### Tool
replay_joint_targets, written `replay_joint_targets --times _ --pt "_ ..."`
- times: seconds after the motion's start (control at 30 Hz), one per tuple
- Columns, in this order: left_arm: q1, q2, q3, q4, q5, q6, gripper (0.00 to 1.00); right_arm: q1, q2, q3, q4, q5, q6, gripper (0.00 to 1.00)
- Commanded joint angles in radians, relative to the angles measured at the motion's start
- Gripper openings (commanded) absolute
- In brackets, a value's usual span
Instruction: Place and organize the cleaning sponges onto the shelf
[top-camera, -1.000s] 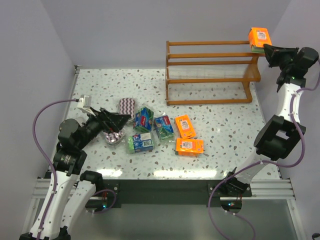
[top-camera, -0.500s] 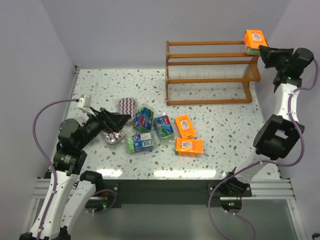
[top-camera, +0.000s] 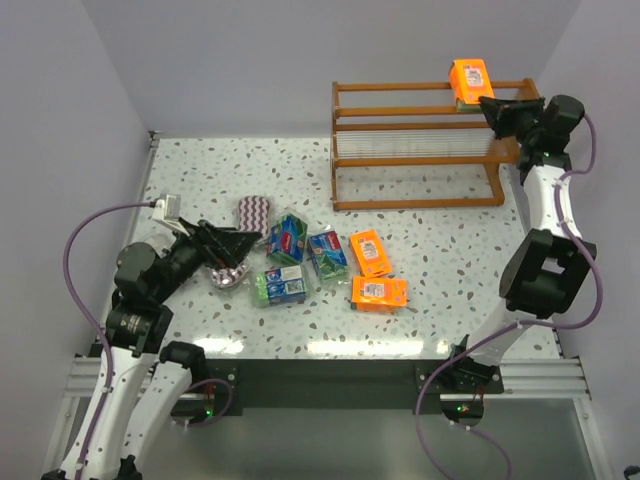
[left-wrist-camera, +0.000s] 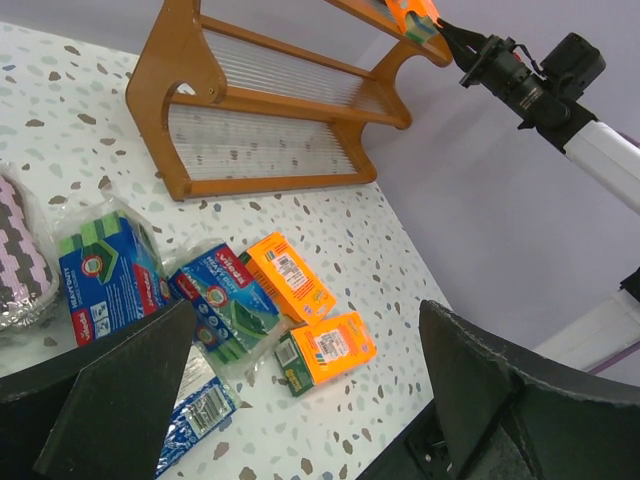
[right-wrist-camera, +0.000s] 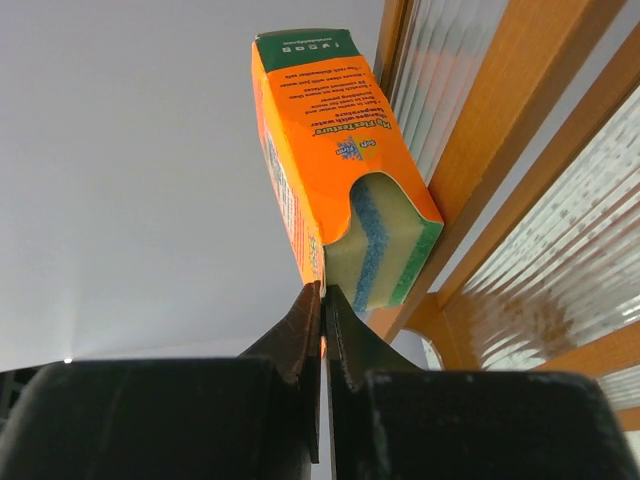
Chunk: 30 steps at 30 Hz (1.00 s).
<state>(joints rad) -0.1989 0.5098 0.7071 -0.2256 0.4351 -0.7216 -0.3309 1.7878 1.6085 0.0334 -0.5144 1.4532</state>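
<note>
At the shelf (top-camera: 400, 126) top, one orange pack (top-camera: 470, 78)

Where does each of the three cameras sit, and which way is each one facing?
Top external: above and behind the arms, looking down on the table; the left arm and right arm both show.
Left wrist: high over the table, facing the shelf; the open left gripper frames the bottom edge.
Right wrist: by the shelf's top tier, looking nearly level along the shelf; the shut right gripper touches the orange pack.
Shared: all three show the shelf and that orange pack.
</note>
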Motion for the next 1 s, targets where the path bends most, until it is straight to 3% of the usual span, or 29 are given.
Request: replay_joint_targets --times 0.0,0.47,0.57,0.7,0.8,0.97 --pt "-0.002 -0.019 0.011 0.005 -0.016 0.008 1.00 0.009 -0.071 -0.053 0.005 0.048 -0.010 0.00" --pt "-0.002 -0.008 0.015 0.000 -0.015 0.021 1.00 0.009 -0.082 -0.067 0.014 0.071 0.001 0.00" --pt "-0.002 -0.005 0.018 -0.001 -0.013 0.021 1.00 0.009 -0.079 -0.071 0.034 0.067 0.009 0.11" --pt "-0.002 -0.004 0.026 -0.003 -0.013 0.021 1.00 0.009 -0.091 -0.068 0.046 0.059 0.018 0.41" --pt "-0.002 0.002 0.031 -0.004 -0.013 0.022 1.00 0.007 -0.110 -0.061 0.054 0.036 0.035 0.58" --pt "-0.002 0.006 0.048 -0.017 -0.016 0.031 1.00 0.000 -0.194 -0.077 0.017 0.021 0.035 0.67"
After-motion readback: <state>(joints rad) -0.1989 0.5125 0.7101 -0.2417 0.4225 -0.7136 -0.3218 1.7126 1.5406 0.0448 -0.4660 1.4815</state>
